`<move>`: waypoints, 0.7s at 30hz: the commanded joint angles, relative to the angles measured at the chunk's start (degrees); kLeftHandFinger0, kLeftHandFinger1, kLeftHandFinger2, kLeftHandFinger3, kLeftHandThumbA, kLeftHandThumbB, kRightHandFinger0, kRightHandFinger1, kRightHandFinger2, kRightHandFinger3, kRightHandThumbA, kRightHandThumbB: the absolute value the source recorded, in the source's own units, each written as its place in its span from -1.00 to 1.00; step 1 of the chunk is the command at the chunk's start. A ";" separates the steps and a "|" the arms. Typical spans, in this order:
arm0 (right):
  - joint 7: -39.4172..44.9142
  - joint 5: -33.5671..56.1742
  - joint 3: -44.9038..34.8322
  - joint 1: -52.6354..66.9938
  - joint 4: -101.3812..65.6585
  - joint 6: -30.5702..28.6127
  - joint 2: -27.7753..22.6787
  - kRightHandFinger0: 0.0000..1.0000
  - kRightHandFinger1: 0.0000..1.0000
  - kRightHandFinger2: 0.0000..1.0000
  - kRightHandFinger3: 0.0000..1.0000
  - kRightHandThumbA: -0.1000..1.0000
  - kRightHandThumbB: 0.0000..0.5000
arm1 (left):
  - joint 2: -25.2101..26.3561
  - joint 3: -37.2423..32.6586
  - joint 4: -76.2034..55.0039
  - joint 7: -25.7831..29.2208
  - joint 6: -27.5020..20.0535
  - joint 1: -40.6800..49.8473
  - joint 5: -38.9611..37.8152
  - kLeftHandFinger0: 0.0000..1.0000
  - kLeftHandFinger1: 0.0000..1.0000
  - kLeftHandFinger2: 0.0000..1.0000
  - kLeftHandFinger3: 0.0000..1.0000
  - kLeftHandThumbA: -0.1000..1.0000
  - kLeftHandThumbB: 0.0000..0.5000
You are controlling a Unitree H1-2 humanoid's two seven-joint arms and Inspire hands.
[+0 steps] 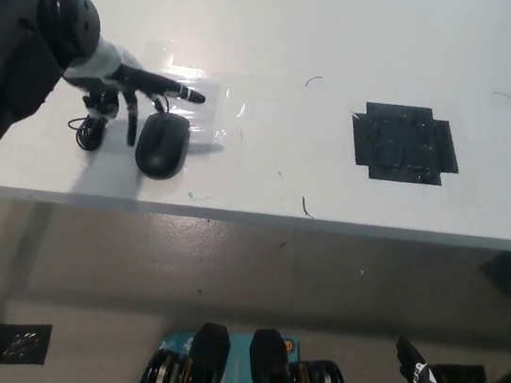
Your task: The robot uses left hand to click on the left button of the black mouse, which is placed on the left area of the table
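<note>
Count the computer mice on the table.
1. The black mouse lies on the table's left area near the front edge, just below the left hand. Nothing suggests another hidden one.

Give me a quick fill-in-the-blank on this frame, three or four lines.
1. The mouse on the table is ____ in colour.
2. The left hand hovers beside the mouse with one finger ____.
3. The patch of black tape lies to the ____ of the mouse in the picture.
Missing words: black; extended; right
</note>
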 commanded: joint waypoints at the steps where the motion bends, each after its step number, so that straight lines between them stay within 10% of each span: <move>1: -0.27 0.51 -0.67 0.19 -2.00 -1.55 -0.69 1.00 1.00 1.00 1.00 1.00 -0.53 | 0.64 2.70 1.24 -3.06 -1.23 -4.80 -2.25 -1.00 -0.85 -0.49 1.00 1.00 0.23; 4: -0.21 0.64 -0.71 -0.10 -2.04 -1.49 -0.72 1.00 1.00 1.00 1.00 1.00 -0.53 | 1.12 3.92 2.49 -2.09 -4.13 -5.08 -2.66 -1.00 -0.60 -0.06 1.00 1.00 0.23; 8: -0.40 0.61 -0.75 -0.33 -1.61 -1.57 -0.59 1.00 1.00 1.00 1.00 1.00 -0.50 | 0.98 5.72 4.53 -3.65 -1.51 -6.03 -3.46 -1.00 -0.96 -0.51 1.00 1.00 0.28; 21: -0.32 0.58 -0.71 -0.51 -1.75 -1.54 -0.65 1.00 1.00 1.00 1.00 1.00 -0.48 | 0.96 4.46 7.87 -2.82 -5.20 -8.33 -1.22 -1.00 -0.57 0.02 1.00 1.00 0.27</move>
